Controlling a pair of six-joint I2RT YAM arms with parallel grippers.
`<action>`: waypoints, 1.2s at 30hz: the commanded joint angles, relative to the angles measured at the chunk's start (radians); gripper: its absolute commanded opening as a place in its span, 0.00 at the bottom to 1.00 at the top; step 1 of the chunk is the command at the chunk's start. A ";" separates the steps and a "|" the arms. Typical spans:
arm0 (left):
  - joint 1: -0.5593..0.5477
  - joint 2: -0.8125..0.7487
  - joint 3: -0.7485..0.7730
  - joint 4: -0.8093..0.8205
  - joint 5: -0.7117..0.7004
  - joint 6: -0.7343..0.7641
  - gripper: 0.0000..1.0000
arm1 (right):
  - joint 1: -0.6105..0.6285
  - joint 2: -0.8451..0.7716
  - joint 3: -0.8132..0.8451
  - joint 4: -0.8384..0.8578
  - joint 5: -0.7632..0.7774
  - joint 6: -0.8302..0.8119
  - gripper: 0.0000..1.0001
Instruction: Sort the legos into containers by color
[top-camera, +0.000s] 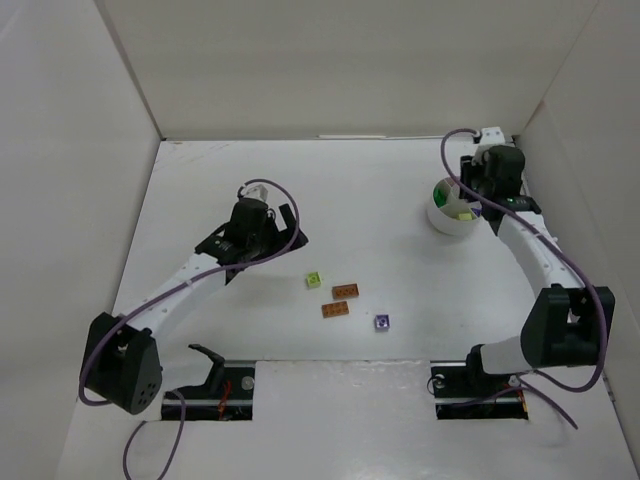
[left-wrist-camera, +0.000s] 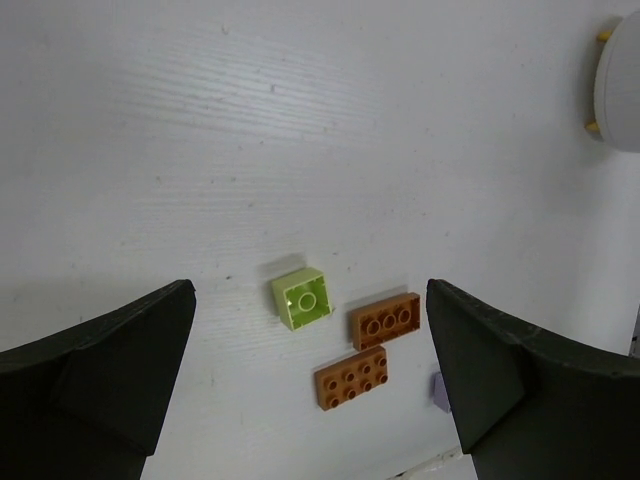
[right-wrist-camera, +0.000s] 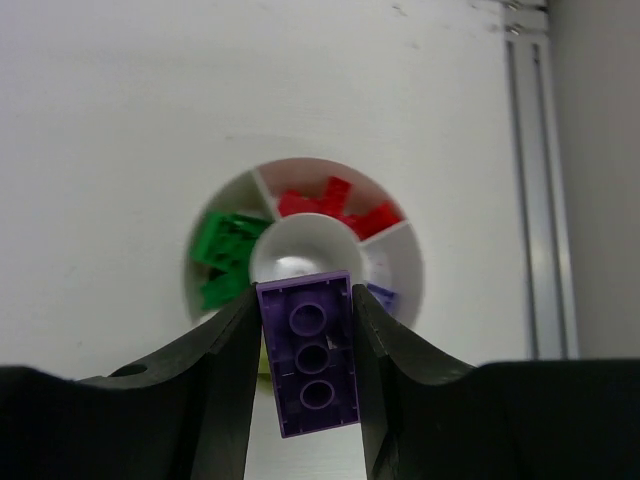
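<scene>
My right gripper (right-wrist-camera: 305, 340) is shut on a purple brick (right-wrist-camera: 309, 352), underside up, held above the round white dish (right-wrist-camera: 400, 262). The dish (top-camera: 441, 220) holds green bricks (right-wrist-camera: 225, 262), red bricks (right-wrist-camera: 340, 207), a purple one (right-wrist-camera: 381, 295) and a pale yellow-green one (top-camera: 463, 213). My left gripper (left-wrist-camera: 310, 380) is open and empty above the table. Below it lie a pale yellow-green brick (left-wrist-camera: 301, 297), two orange-brown bricks (left-wrist-camera: 385, 320) (left-wrist-camera: 351, 377) and a small purple brick (left-wrist-camera: 438, 392). They show in the top view too: yellow-green (top-camera: 314, 279), orange-brown (top-camera: 345, 291) (top-camera: 335, 309), purple (top-camera: 382, 322).
White walls (top-camera: 80, 150) enclose the table on the left, back and right. A metal rail (right-wrist-camera: 535, 180) runs along the right wall beside the dish. The arm bases (top-camera: 215, 385) (top-camera: 480, 390) stand at the near edge.
</scene>
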 joint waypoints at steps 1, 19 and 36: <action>0.005 0.035 0.085 0.081 0.047 0.044 0.99 | -0.094 -0.016 0.020 0.017 0.036 0.064 0.20; 0.005 0.216 0.220 0.063 0.076 0.121 0.99 | -0.160 0.186 0.129 0.027 0.181 0.237 0.25; 0.005 0.247 0.230 0.054 0.095 0.121 0.99 | -0.160 0.165 0.063 0.027 0.151 0.283 0.59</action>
